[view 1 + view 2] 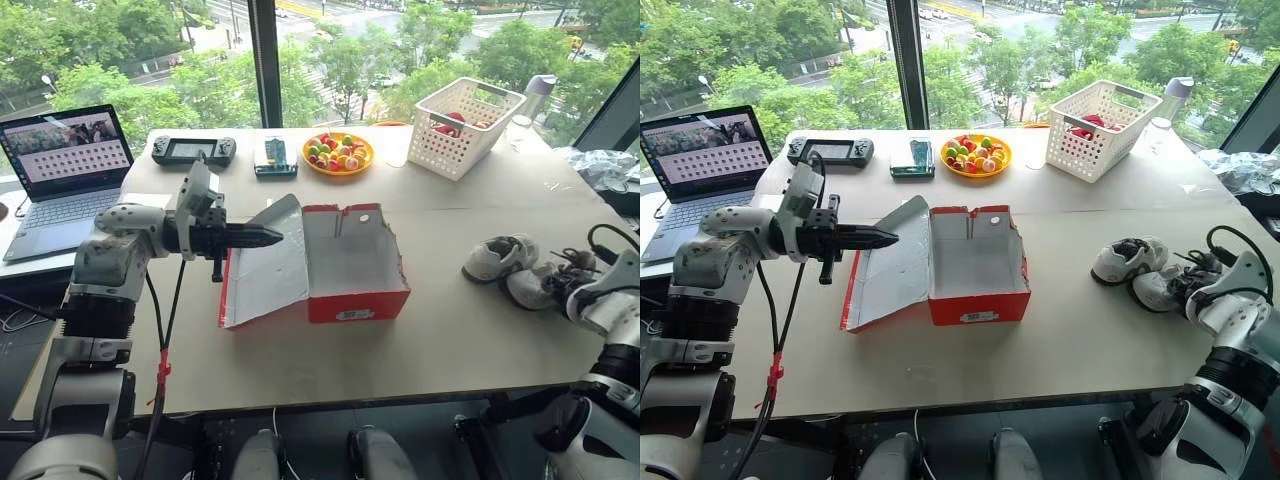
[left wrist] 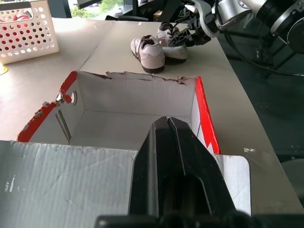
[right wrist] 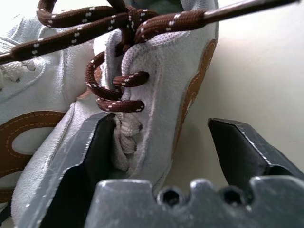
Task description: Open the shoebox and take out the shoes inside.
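Shoebox (image 1: pixel 345 265) sits in the middle of the table (image 1: pixel 480 340), and everything else is placed from it. Its lid hangs open on the left side and leans down to the tabletop, so you can see right in. The inside is pale and bare. That fits the job: the box is open and nothing is left in it, so I think the task is almost done.

Just left of the box, the left claw (image 1: pixel 272 236) hangs above the lid. Its two black fingers are pressed together and pinch nothing. It points at the box, maybe because it was the one minding the lid.

Well off to the right of the box lie the two shoes (image 1: pixel 500 257), side by side and touching. The right claw (image 3: pixel 161 142) is at the nearer shoe. Its fingers are spread, with the shoe's side between them but not squeezed. It looks like it is letting the shoe rest on the table.

Behind the box, near the window, stand a fruit plate (image 1: pixel 338 153), a game pad (image 1: pixel 193 150) and a white basket (image 1: pixel 466 125). A laptop (image 1: pixel 62 180) is far left of the box.
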You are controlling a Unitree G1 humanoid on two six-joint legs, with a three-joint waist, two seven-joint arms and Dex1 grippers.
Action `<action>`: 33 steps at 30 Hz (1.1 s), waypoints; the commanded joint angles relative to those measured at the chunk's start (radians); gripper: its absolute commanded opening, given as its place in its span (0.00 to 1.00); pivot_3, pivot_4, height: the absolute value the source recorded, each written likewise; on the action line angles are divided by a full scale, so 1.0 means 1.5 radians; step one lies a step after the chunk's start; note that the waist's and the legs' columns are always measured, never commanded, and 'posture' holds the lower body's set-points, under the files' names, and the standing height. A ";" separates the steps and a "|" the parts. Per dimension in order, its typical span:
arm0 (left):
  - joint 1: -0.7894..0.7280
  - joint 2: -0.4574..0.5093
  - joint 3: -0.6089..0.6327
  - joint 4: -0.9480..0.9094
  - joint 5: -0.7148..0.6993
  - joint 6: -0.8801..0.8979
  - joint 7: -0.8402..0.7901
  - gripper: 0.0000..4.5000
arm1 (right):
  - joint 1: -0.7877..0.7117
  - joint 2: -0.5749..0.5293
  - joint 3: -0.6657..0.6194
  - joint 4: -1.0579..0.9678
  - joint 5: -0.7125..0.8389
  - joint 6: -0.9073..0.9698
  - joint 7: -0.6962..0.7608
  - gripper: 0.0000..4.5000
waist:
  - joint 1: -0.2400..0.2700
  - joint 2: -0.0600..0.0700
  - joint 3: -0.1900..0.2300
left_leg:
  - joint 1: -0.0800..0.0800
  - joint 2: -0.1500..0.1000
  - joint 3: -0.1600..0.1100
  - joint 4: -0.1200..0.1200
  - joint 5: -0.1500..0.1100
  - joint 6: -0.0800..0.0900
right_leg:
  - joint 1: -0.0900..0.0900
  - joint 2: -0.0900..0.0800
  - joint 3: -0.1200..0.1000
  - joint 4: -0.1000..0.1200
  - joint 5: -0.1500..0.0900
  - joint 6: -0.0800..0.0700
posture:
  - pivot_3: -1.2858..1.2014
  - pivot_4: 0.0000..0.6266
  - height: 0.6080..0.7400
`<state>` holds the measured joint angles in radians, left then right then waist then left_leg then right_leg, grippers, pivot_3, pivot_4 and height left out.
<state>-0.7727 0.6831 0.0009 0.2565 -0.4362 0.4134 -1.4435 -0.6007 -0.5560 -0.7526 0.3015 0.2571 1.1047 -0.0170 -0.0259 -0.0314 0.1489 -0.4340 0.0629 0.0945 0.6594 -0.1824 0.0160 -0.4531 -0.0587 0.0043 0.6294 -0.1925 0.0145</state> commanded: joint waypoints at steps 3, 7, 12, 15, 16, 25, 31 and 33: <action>0.003 0.010 -0.003 -0.014 0.004 -0.017 -0.007 0.00 | 0.021 -0.066 0.020 -0.182 0.017 0.098 0.012 0.83 | 0.002 0.001 0.001 | 0.000 0.000 0.000 -0.001 0.000 0.000 | -0.001 0.000 0.000 0.000 0.000 0.000 | 0.52 0.24 0.98; 0.007 0.012 -0.007 -0.013 0.008 -0.020 -0.012 0.00 | 0.031 -0.103 0.039 -0.295 0.053 0.202 0.061 0.83 | 0.005 0.002 0.001 | -0.001 0.000 0.000 -0.001 0.000 0.000 | -0.002 0.000 0.001 0.000 0.001 0.001 | 0.52 0.24 0.98; 0.023 0.015 0.003 -0.010 0.012 -0.019 0.015 0.00 | 0.028 -0.152 0.056 -0.393 0.110 0.262 0.142 0.83 | 0.004 0.002 0.001 | -0.001 0.000 0.000 -0.001 0.000 0.000 | -0.002 0.000 0.002 0.000 -0.001 -0.001 | 0.52 0.24 0.98; 0.050 0.009 0.045 0.000 0.016 -0.013 0.101 0.00 | 0.046 -0.144 0.033 -0.488 0.197 0.245 0.236 0.83 | 0.003 0.002 0.001 | -0.001 0.000 0.000 -0.001 0.000 0.000 | -0.002 0.000 0.003 0.000 -0.001 -0.001 | 0.52 0.24 0.98; 0.059 0.002 0.069 0.004 0.015 -0.010 0.148 0.00 | 0.071 -0.136 0.027 -0.521 0.212 0.225 0.258 0.83 | 0.003 0.002 0.001 | -0.001 0.000 0.000 -0.001 0.000 0.001 | -0.002 0.000 0.003 0.000 0.000 0.000 | 0.52 0.24 0.98; 0.191 -0.094 0.281 -0.073 0.045 -0.010 0.596 0.00 | 0.258 0.022 0.200 -0.601 0.037 -0.127 0.142 0.83 | 0.006 0.000 0.001 | -0.001 0.000 0.000 0.000 -0.001 0.001 | -0.002 -0.001 0.002 0.000 0.002 0.004 | 0.52 0.24 0.98; 0.271 -0.148 0.322 -0.128 0.044 -0.006 0.722 0.00 | 0.323 0.060 0.315 -0.490 -0.080 -0.370 0.116 0.83 | 0.009 -0.001 0.001 | -0.001 -0.001 0.004 0.000 -0.001 0.001 | -0.002 -0.001 0.003 -0.001 0.001 0.002 | 0.52 0.24 0.98; 0.305 -0.170 0.334 -0.130 0.054 -0.034 0.761 0.00 | 0.346 0.079 0.318 -0.465 -0.085 -0.441 0.123 0.83 | 0.009 -0.001 0.001 | -0.001 0.000 0.007 0.000 -0.001 0.001 | -0.002 -0.001 0.003 -0.001 0.001 0.002 | 0.52 0.24 0.98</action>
<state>-0.3433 0.4456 0.4702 0.0950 -0.3704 0.4124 -0.3619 -0.1016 -0.4425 -0.2653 -0.4081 0.1580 0.5757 0.1667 -0.0117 -0.0325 0.1502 -0.4351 0.0626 0.1049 0.6598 -0.1836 0.0169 -0.4558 -0.0606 0.0085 0.6274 -0.1911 0.0175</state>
